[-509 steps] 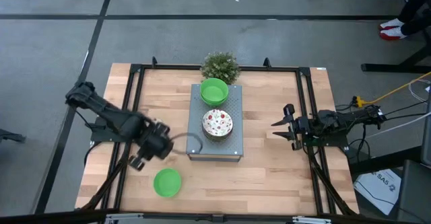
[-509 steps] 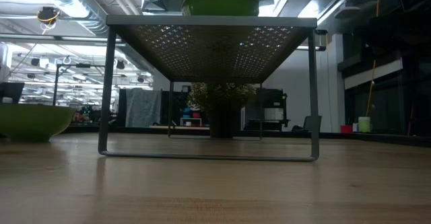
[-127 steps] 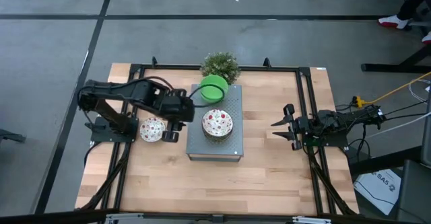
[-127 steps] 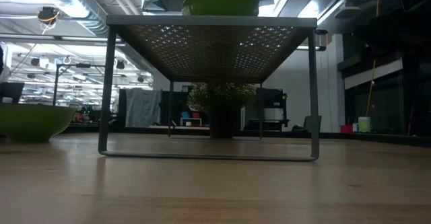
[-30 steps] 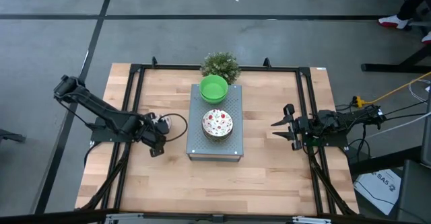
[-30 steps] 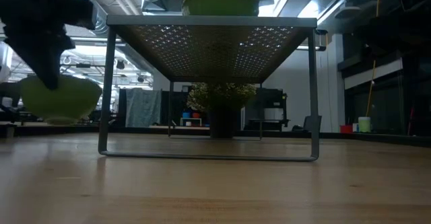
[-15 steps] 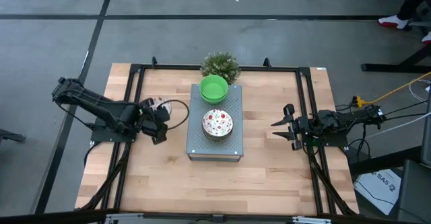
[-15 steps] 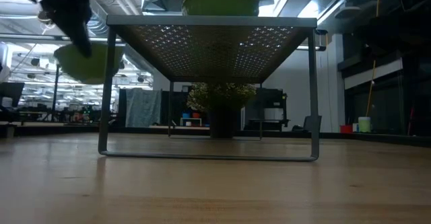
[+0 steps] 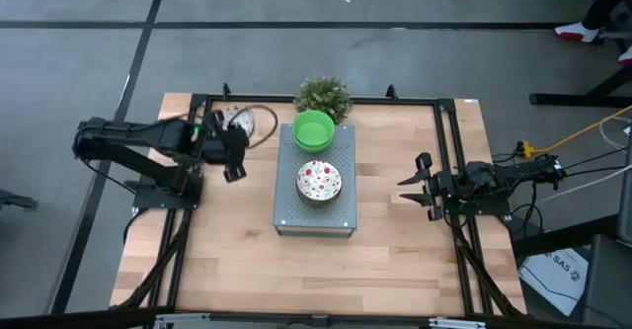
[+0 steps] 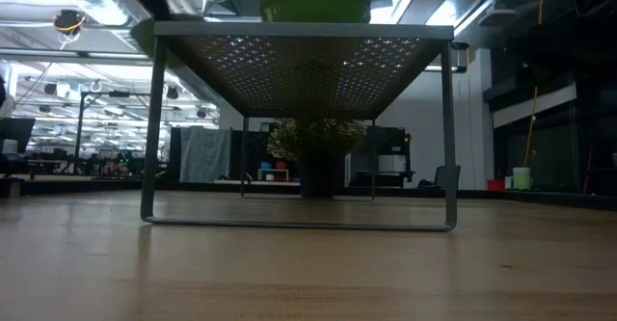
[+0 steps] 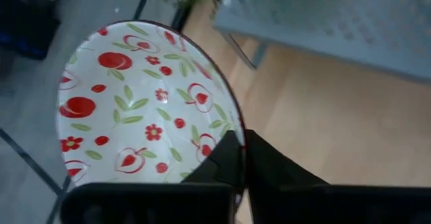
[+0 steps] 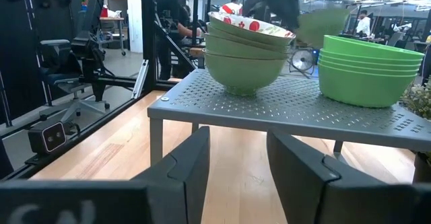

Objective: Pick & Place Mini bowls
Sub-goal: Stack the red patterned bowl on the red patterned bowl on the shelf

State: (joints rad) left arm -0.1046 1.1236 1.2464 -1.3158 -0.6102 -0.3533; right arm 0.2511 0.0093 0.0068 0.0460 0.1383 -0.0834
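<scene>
In the upper left of the overhead picture I see my left gripper (image 9: 229,143) clamped on the rim of a speckled bowl (image 9: 237,122), held up left of the metal rack (image 9: 341,210). On the rack, a stack of green bowls (image 9: 314,130) sits near the plant (image 9: 323,96), with a speckled-topped stack (image 9: 319,181) below it in the frame. At right, my right gripper (image 9: 413,183) waits with fingers apart, holding nothing.
</scene>
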